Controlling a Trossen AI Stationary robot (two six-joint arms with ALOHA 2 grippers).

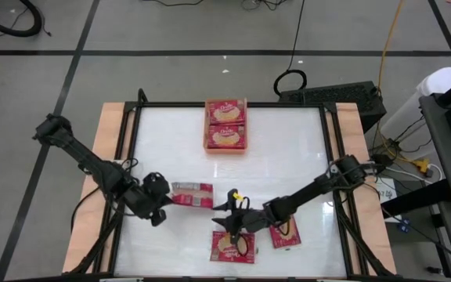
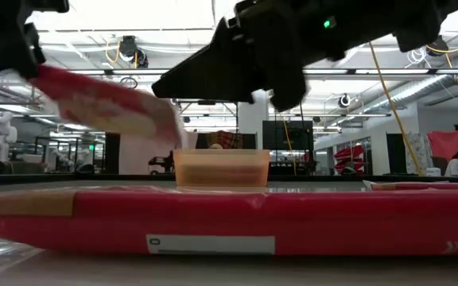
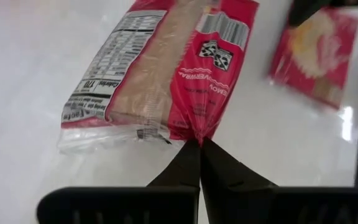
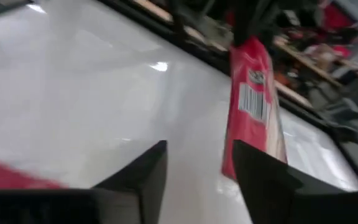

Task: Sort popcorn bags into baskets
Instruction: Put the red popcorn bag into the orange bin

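Note:
My left gripper is shut on a red popcorn bag, which shows its back with label and barcode and hangs above the table. My right gripper stands open over another popcorn bag that lies flat near the front edge; its fingers have nothing between them. A third bag lies flat to the right of it. The orange basket sits at the far middle with bags lying in it. My left gripper pinches the bag's crimped end seam, near one corner, between its two fingertips. The fingers come from the table's left, slanting down. The bag is lifted clear of the table, tilted, and stretches away from the fingers toward the table's right.
The white tabletop lies bare between the basket and the near bags. A dark frame runs round the table. In the low view the near bag fills the foreground, with the basket behind it.

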